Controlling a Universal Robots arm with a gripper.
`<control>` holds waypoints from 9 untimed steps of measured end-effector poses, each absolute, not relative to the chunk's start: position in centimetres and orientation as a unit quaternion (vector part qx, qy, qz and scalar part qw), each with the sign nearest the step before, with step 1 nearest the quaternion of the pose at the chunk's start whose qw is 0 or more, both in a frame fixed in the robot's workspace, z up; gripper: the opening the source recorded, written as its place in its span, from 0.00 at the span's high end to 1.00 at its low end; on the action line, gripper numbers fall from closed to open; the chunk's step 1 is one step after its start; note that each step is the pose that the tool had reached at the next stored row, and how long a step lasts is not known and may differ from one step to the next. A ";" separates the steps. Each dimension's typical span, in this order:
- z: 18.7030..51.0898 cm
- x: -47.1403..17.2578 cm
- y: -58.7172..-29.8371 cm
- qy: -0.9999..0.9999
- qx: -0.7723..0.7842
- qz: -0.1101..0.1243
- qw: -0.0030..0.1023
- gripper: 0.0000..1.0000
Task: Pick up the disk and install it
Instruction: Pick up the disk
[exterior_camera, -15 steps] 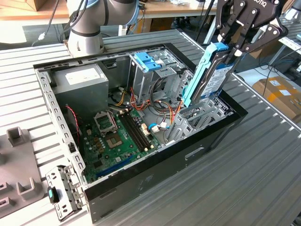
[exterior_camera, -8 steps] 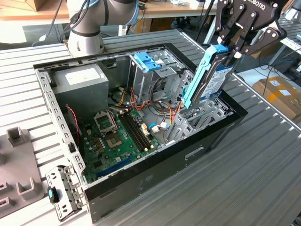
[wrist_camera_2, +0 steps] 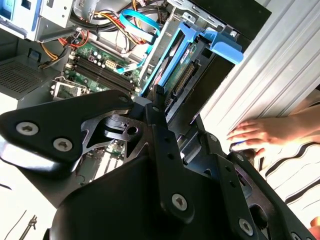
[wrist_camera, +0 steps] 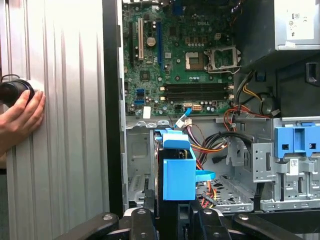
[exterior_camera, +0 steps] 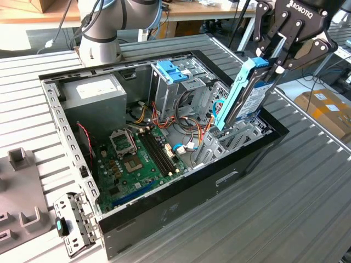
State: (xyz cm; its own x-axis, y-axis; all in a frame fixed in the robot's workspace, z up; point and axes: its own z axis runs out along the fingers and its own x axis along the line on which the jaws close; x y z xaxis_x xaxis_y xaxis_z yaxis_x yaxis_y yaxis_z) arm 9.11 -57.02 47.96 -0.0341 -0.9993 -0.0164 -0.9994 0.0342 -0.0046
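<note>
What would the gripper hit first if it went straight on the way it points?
Likely the metal drive bay just beneath the disk the gripper holds; depth is unclear.

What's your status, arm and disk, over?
Tool shut on disk. Disk tilted, lower end at drive cage. Person's hand on table beside case, not in the way.

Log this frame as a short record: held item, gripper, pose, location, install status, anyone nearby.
held item: disk, flat grey-silver metal in a bright blue plastic carrier frame
gripper: black gripper, shut on the disk's upper end
pose: tilted steeply, lower end down in the case
location: open black computer case, end at the exterior view's right
install status: not seated flat
nearby: person's hand on the ribbed metal table beside the case
</note>
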 end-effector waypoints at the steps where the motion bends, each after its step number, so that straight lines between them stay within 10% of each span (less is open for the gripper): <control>1: 47.9 9.1 -57.0 0.719 -0.695 0.004 0.007 0.65; 9: 47.6 9.0 -57.0 0.719 -0.695 0.004 0.008 0.65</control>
